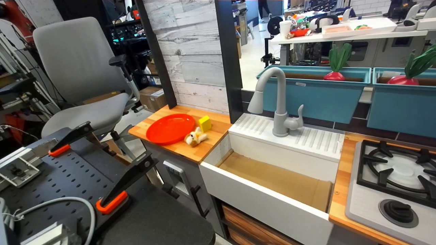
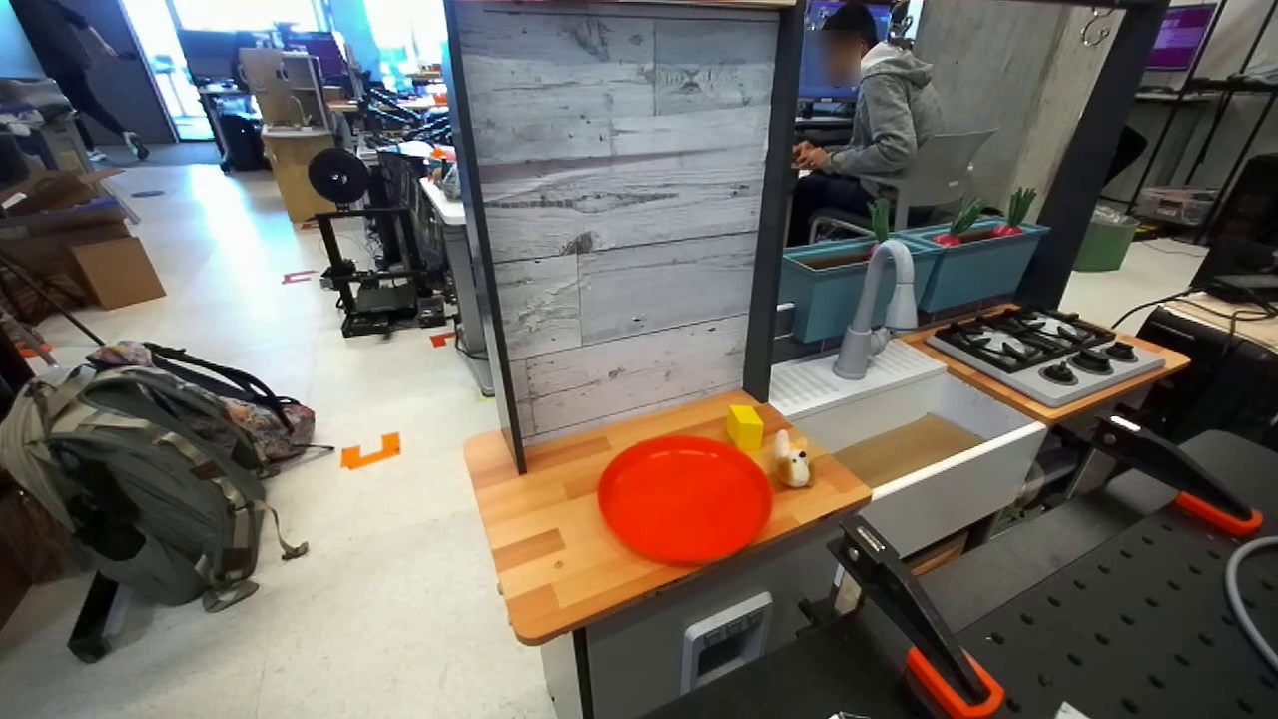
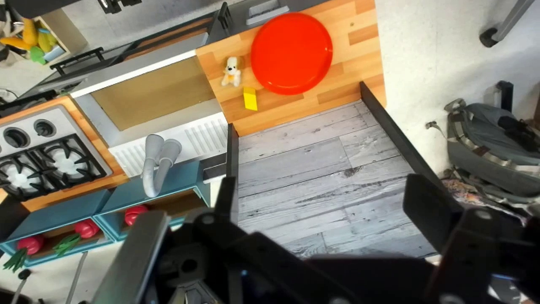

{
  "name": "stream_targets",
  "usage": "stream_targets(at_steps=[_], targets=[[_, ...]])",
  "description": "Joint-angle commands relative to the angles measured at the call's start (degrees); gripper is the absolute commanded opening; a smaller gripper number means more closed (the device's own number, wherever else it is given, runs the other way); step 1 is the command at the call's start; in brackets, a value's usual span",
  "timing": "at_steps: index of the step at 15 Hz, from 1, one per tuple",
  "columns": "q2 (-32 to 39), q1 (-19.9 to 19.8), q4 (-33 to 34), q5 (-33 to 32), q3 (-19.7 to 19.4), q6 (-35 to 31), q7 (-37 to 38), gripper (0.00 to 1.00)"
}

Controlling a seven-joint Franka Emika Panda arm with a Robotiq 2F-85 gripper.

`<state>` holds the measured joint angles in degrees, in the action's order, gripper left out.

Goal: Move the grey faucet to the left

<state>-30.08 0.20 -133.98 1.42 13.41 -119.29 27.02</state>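
Note:
The grey faucet point(image 1: 280, 92) stands upright on the ribbed white ledge behind the white sink point(image 1: 262, 204). Its spout head hangs over the ledge and its small lever sticks out at the side. The faucet point(image 2: 861, 330) and sink point(image 2: 958, 494) also show in an exterior view. In the wrist view the faucet point(image 3: 151, 179) is at left, seen from above, with the sink point(image 3: 135, 71) beyond it. My gripper point(image 3: 321, 185) is open and empty, high above the scene. Its jaws frame the whitewashed wood panel, with the faucet outside them at left. The gripper is out of both exterior views.
A red plate point(image 1: 170, 129), a yellow block point(image 1: 205, 124) and a small plush dog point(image 1: 195, 137) lie on the wooden counter. The wood panel point(image 2: 619, 220) and its dark posts rise behind. Teal planters point(image 1: 313, 97) stand behind the faucet. A stove point(image 1: 395, 183) is beside the sink.

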Motion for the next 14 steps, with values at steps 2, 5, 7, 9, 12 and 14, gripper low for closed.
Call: stream_targets(at_steps=[2,5,7,9,12,14], targets=[[6.1,-2.2,1.2,0.6,-7.7,-4.4,-6.6,1.00],[14.3,-4.9,3.4,0.4,-11.9,-7.2,-7.9,1.00],[20.5,-5.9,5.3,1.3,-14.4,-8.2,-9.5,1.00],[26.8,-6.8,7.6,0.7,-16.0,-10.1,-9.5,1.00],[26.4,-6.5,6.2,0.2,-16.9,-9.5,-8.7,1.00],[29.8,-6.5,8.3,0.2,-17.3,-9.8,-8.8,1.00]])
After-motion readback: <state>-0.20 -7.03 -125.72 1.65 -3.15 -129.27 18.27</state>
